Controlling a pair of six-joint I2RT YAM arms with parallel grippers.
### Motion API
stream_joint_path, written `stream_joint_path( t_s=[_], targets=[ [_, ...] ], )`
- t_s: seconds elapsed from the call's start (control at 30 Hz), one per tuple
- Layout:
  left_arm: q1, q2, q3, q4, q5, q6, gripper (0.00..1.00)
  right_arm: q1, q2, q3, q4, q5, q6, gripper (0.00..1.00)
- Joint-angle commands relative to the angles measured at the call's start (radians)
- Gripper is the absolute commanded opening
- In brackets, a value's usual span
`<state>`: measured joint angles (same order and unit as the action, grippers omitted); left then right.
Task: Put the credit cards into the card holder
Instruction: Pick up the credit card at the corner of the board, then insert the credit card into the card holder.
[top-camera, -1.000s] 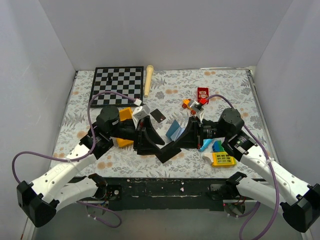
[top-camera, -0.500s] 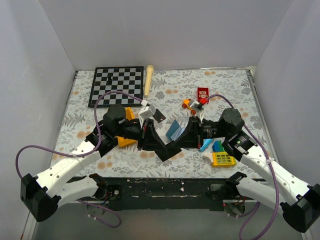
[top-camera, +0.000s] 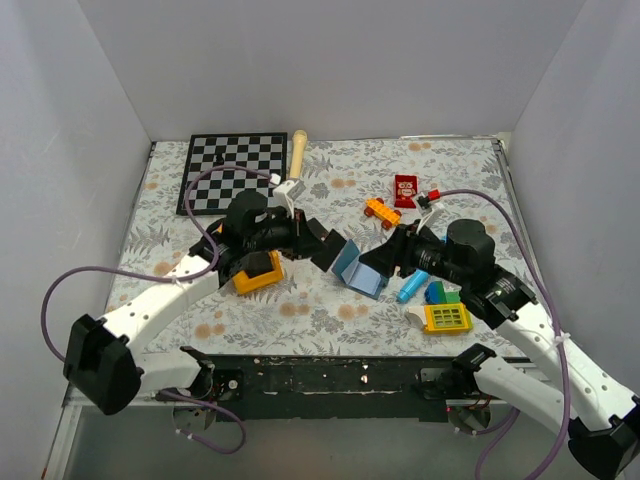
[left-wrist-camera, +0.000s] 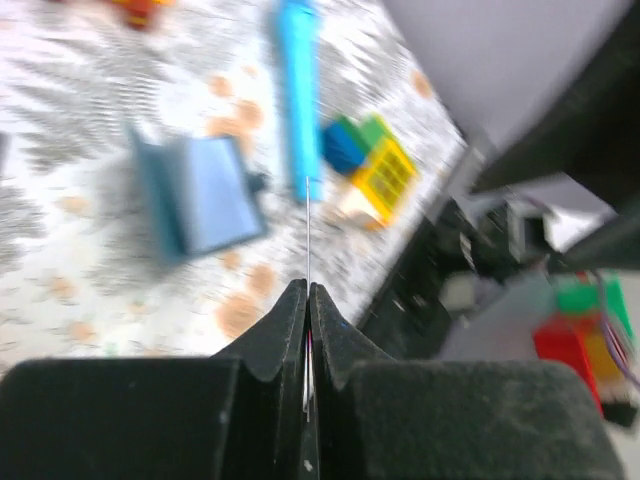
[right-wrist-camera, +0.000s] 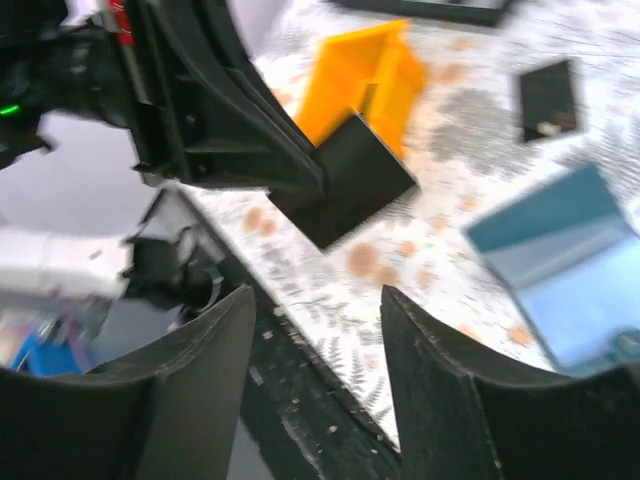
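- Top view: the card holder (top-camera: 358, 270) lies open on the flowered table (top-camera: 450, 160), between the two arms, with nothing in it.
- The left gripper (top-camera: 312, 243) is clamped on one black credit card (top-camera: 335, 250), held just left of the holder. The right gripper (top-camera: 372, 262) is at the holder's right side.
- An orange bin (top-camera: 262, 275) sits under the left arm; what it holds cannot be made out.
- Also one each: chessboard (top-camera: 232, 172), wooden rod (top-camera: 297, 160), red box (top-camera: 405, 189), blue tube (top-camera: 412, 287) and yellow grid toy (top-camera: 448, 318).
- Left wrist view: the fingers (left-wrist-camera: 285, 325) are pressed together on the credit card (left-wrist-camera: 308, 230), seen edge-on as a thin line.
- Beyond it are the open, empty card holder (left-wrist-camera: 200, 195), the blue tube (left-wrist-camera: 298, 90) and the yellow grid toy (left-wrist-camera: 385, 175).
- Right wrist view: the fingers (right-wrist-camera: 200, 370) stand wide apart with nothing between them.
- Two cards show here. The credit card (right-wrist-camera: 345, 195) is held in the left gripper (right-wrist-camera: 310, 185), and a second credit card (right-wrist-camera: 548, 98) lies flat on the table.
- One card holder (right-wrist-camera: 565, 260) is open, with no card inside.
- One orange bin (right-wrist-camera: 365, 80) is behind the held card.
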<state>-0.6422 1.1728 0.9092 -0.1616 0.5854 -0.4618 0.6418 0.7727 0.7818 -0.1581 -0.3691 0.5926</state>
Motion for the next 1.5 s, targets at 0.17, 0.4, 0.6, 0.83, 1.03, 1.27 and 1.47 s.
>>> stream_joint_path(
  t_s=[0.17,0.4,0.6,0.83,1.03,1.27,1.47],
  targets=[
    [0.045,0.312,0.25,-0.179,-0.557,0.064,0.0,-0.014,0.151,0.076,-0.261,0.452,-0.01,0.57],
    [0.045,0.479,0.338,-0.236,-0.63,0.081,0.0,-0.04,0.328,0.131,-0.278,0.521,0.027,0.19],
    [0.042,0.516,0.347,-0.224,-0.585,0.086,0.0,-0.059,0.505,0.178,-0.27,0.51,0.041,0.01],
    [0.016,0.507,0.313,-0.213,-0.533,0.088,0.0,-0.062,0.634,0.177,-0.207,0.483,0.053,0.01],
    [0.012,0.479,0.269,-0.202,-0.51,0.065,0.0,-0.062,0.721,0.186,-0.184,0.47,0.059,0.01],
    [-0.007,0.495,0.27,-0.194,-0.476,0.061,0.0,-0.062,0.803,0.191,-0.166,0.464,0.064,0.01],
    [-0.027,0.498,0.255,-0.193,-0.455,0.057,0.0,-0.062,0.813,0.172,-0.181,0.47,0.072,0.01]
  ],
)
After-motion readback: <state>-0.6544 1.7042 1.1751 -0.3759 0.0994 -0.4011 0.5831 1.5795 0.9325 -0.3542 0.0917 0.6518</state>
